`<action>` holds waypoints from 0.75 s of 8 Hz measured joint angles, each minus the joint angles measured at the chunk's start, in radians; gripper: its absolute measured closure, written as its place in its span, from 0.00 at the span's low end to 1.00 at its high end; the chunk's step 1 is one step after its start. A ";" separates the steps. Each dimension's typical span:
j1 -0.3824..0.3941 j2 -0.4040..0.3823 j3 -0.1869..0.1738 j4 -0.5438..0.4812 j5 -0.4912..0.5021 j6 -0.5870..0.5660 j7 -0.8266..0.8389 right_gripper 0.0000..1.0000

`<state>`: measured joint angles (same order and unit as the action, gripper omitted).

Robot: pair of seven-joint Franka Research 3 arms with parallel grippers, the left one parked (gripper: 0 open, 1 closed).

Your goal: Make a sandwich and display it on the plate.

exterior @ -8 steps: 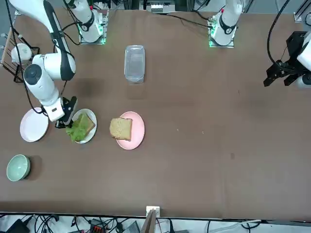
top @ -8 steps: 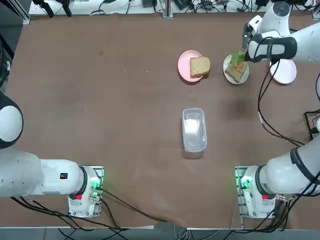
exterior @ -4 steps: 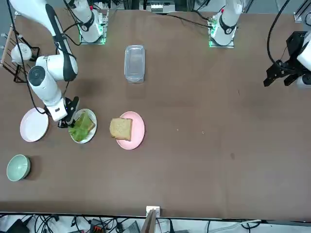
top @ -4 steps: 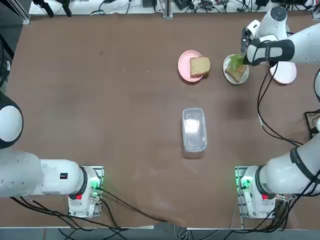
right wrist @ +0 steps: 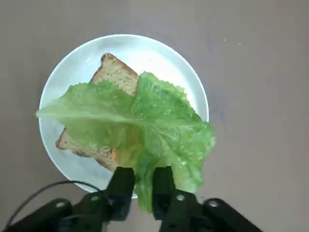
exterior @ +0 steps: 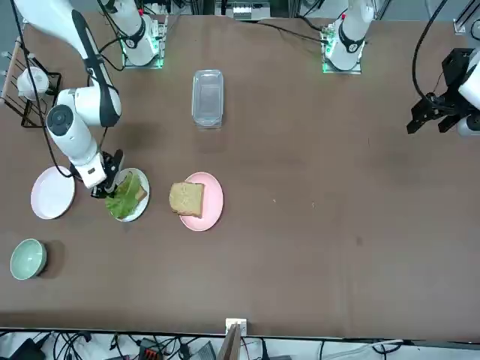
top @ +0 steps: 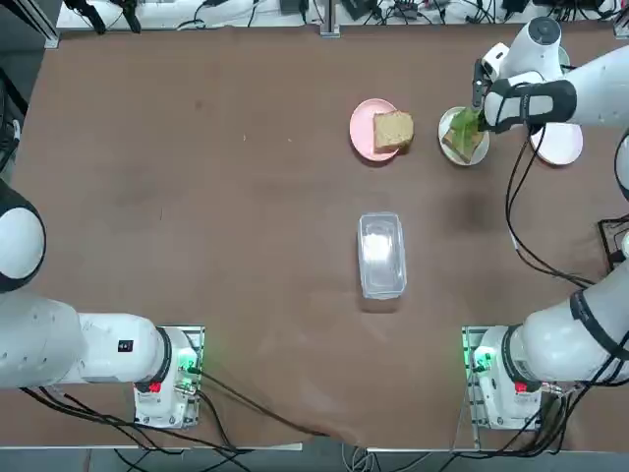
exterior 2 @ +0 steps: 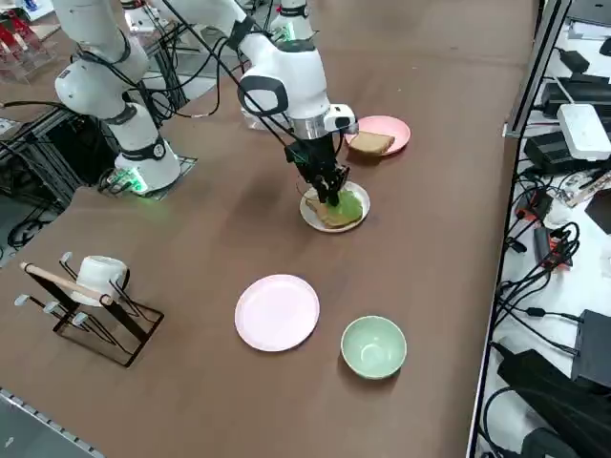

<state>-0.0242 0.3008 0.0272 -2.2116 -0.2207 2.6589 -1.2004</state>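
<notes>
A small white plate (right wrist: 57, 83) (top: 446, 125) holds a brown bread slice (right wrist: 114, 75) (top: 458, 147) with a green lettuce leaf (right wrist: 145, 121) (top: 465, 121) (exterior: 124, 195) (exterior 2: 346, 204) draped over it. An orange bit (right wrist: 114, 155) peeks out under the leaf. My right gripper (right wrist: 144, 186) (top: 479, 108) (exterior: 106, 183) (exterior 2: 328, 190) hovers at the plate's rim, its fingers slightly apart with the leaf's edge lying in the gap. A second bread slice (top: 393, 130) (exterior: 187, 199) rests on a pink plate (top: 363, 129) beside it.
A clear lidded container (top: 381, 254) sits mid-table. A pinkish-white plate (top: 562, 146) (exterior 2: 277, 312) lies on the white plate's other side, with a green bowl (exterior: 28, 258) (exterior 2: 373, 346) near it. A mug on a wooden rack (exterior 2: 93, 288) stands at the table's edge.
My right gripper lowered the lettuce a little over the white plate; the leaf now lies on the bread. The fingers have parted a little.
</notes>
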 joint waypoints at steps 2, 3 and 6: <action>-0.002 0.000 -0.003 0.003 0.000 -0.002 -0.002 0.31; -0.006 -0.003 -0.004 0.020 0.000 -0.032 -0.002 0.14; -0.002 -0.024 -0.002 0.196 0.009 -0.332 0.028 0.00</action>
<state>-0.0259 0.2767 0.0252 -2.0155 -0.2116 2.3270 -1.1724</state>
